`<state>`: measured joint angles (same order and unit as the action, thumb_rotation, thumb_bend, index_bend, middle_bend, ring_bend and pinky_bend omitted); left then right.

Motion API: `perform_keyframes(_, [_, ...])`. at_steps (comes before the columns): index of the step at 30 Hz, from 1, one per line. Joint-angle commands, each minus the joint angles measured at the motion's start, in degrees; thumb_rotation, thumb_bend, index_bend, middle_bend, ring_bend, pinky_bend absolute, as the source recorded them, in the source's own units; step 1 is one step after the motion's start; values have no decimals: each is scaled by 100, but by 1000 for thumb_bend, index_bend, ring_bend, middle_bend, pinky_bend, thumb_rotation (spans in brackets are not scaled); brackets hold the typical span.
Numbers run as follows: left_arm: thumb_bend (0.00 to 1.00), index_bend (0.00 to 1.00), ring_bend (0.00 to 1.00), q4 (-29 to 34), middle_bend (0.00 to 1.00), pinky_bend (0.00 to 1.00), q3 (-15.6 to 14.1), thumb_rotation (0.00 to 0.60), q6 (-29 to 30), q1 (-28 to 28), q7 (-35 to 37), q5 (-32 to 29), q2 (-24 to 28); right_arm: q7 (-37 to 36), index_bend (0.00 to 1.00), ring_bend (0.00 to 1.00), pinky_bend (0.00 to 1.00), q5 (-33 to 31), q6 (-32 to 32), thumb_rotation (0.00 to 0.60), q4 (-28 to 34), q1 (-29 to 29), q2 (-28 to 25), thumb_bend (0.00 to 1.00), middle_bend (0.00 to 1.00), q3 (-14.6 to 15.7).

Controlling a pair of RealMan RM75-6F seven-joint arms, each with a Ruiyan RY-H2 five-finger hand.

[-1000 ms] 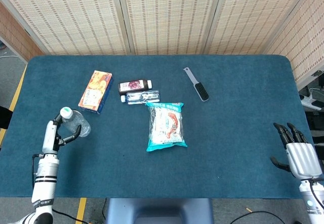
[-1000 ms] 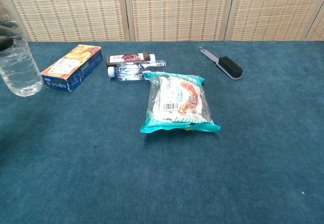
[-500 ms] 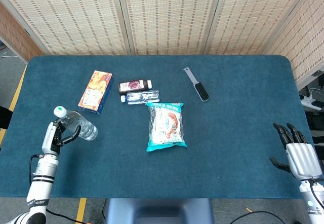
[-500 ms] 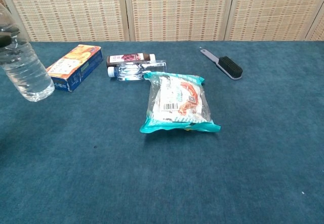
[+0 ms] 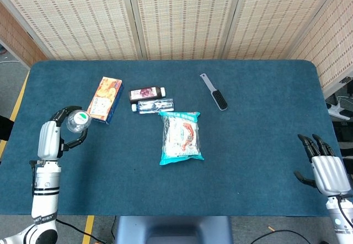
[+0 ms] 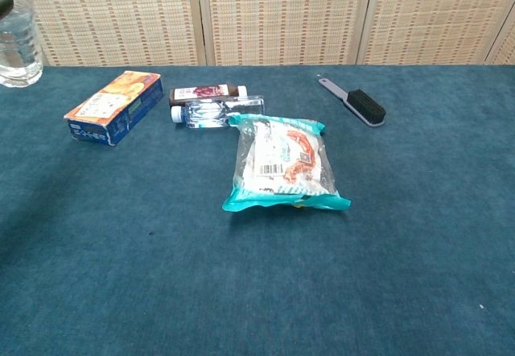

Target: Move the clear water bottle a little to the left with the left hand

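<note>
Your left hand (image 5: 55,136) grasps the water bottle (image 5: 78,120) high above the table (image 5: 259,117); if you release now, it may fall and roll. Your right hand (image 5: 325,169) is released.

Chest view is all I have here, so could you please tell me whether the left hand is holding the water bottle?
Observer: Yes. In the head view the left hand is wrapped around the clear water bottle.
Operator: Thank you. Is it near anything?
Observer: It appears just left of the orange box.
Operator: And the right hand?
Observer: The right hand hovers over the table near its right edge, holding nothing.
</note>
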<state>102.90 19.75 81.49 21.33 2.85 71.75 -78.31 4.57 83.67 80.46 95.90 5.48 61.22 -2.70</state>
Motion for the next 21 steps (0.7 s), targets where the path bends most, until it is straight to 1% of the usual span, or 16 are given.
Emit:
perform_keyframes(1, [578,401,335,-187,407,338,-195,600,-158,-75,91,-171,-30,-4,0,0,158,8,2,600,-10,1,3,120,105,2])
perform_keyframes(5, [579,402,336,-703,408,339,-388,600,-368,-157,385,-383,-251,10,0,0,158,-12,-27,600,-5,10,5,119,105,4])
perform_keyframes(7, [579,402,336,-979,409,338,-434,600,-378,-192,494,-428,-397,17,0,0,158,-23,-33,600,0,10,0,119,105,4])
perform_keyframes(10, [579,403,336,-1133,408,338,-431,600,-392,-199,568,-435,-486,-5,0,0,158,-20,-20,600,3,5,-11,119,105,0])
perform_keyframes(14, [579,403,336,-930,408,339,-295,600,-287,-107,426,-253,-408,-34,0,0,158,7,11,600,3,-6,-22,119,105,3])
perform_keyframes(17, [580,402,336,-579,408,338,-164,600,-168,-18,153,-87,-257,-47,0,0,158,41,25,600,-6,-10,-23,119,105,14])
perform_keyframes(19, [579,403,335,-264,409,338,-69,600,-121,5,20,-91,-137,-40,0,0,158,45,25,600,-17,-7,-17,119,105,14])
perform_keyframes(21, [579,402,335,-102,409,338,-46,600,-108,1,-85,-122,-60,-36,0,0,158,53,23,600,-21,-6,-12,119,105,19])
